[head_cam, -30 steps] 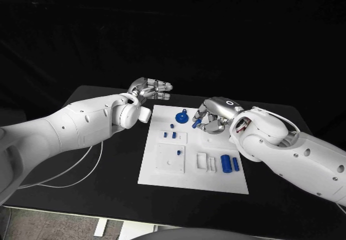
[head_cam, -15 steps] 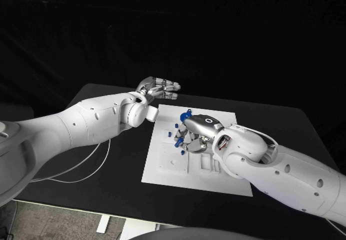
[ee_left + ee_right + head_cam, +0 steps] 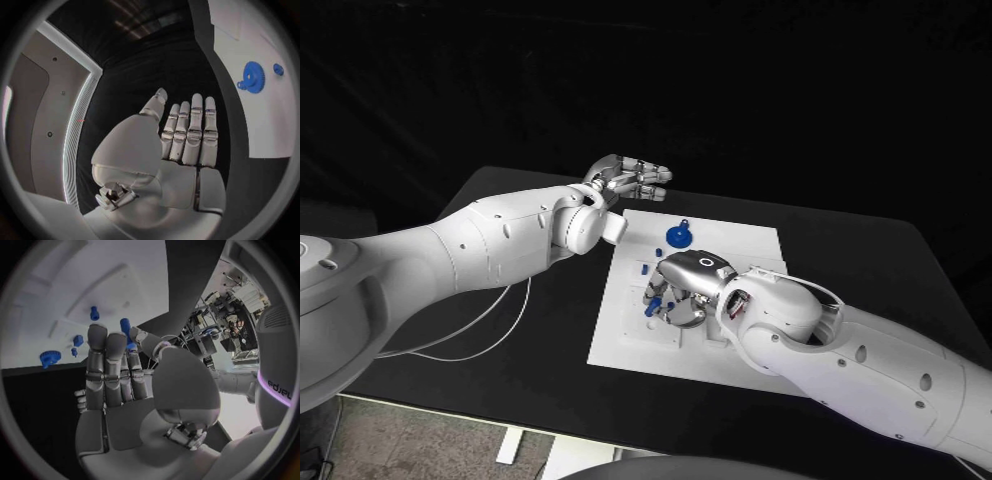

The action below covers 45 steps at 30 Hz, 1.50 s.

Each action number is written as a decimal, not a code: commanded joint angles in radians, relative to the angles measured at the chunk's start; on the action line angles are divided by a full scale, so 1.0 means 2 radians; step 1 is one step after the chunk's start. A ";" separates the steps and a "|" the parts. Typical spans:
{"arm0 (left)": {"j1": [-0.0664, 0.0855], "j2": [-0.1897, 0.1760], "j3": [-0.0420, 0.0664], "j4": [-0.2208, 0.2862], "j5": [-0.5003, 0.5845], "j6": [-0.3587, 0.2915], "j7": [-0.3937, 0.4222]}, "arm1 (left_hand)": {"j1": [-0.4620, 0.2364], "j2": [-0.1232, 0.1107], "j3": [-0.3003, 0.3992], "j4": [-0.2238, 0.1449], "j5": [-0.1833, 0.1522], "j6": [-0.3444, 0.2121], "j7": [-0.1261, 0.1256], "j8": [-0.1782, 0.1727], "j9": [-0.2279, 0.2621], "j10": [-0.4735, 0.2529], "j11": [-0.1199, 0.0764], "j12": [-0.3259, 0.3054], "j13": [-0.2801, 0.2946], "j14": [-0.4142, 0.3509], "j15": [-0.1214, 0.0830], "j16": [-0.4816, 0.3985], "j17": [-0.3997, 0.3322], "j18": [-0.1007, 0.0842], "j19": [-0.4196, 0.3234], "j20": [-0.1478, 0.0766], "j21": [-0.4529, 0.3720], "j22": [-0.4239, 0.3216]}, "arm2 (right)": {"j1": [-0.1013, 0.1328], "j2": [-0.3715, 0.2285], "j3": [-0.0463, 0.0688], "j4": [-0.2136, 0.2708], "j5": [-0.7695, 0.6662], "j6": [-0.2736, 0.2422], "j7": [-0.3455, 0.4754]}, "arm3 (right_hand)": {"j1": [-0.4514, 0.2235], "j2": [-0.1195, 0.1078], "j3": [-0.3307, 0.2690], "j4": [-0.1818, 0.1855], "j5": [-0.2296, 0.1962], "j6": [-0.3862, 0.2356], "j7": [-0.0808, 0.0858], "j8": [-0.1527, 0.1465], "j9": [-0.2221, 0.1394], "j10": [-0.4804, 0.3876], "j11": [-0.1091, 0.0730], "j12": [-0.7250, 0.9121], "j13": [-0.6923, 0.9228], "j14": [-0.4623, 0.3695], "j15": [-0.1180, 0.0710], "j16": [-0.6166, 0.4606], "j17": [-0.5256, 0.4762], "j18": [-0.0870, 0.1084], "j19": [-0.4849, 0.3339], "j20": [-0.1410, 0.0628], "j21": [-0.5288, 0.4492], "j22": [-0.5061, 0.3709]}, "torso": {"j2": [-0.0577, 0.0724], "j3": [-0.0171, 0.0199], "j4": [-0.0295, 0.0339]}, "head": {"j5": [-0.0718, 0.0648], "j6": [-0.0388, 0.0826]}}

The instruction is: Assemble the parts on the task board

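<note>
The white task board [image 3: 733, 243] lies in the middle of the black table. My right hand [image 3: 684, 289] hovers low over the board's left half and pinches a small blue peg [image 3: 653, 303] between thumb and a finger; the right wrist view shows that peg [image 3: 125, 329] at the fingertips above the board [image 3: 125, 270]. A blue gear [image 3: 679, 236] stands near the board's far edge, with small blue pegs [image 3: 642, 268] just before it. My left hand [image 3: 630, 179] hangs off the board's far left corner, its fingers straight and holding nothing, as the left wrist view [image 3: 184, 137] confirms.
The board has white blocks and recesses under and beside my right forearm. Another blue peg [image 3: 94, 313] stands in the board near my right fingertips. The gear [image 3: 252, 80] is close to my left hand. A white cable [image 3: 488, 330] lies on the table at the left.
My right hand has carried the blue peg from the board's far right part toward its left half. The left hand has stayed near the far corner.
</note>
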 commanded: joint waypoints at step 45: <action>0.000 0.000 0.000 0.001 0.003 0.008 0.004 | 0.000 0.003 -0.002 -0.001 0.001 -0.001 0.000 0.000 0.000 0.001 0.001 -0.001 0.000 -0.003 0.000 -0.002 0.000 0.002 0.001 0.001 0.003 0.001 | 0.000 0.004 -0.017 -0.011 -0.017 0.038 0.002 | -0.002 0.008 -0.001 -0.007 0.005 0.001 0.001 0.003 0.000 0.020 -0.019 0.002 0.000 0.001 -0.003 -0.003 -0.002 0.007 0.014 -0.004 -0.005 0.004 | 0.000 0.0000 -0.0001 | 0.008 -0.007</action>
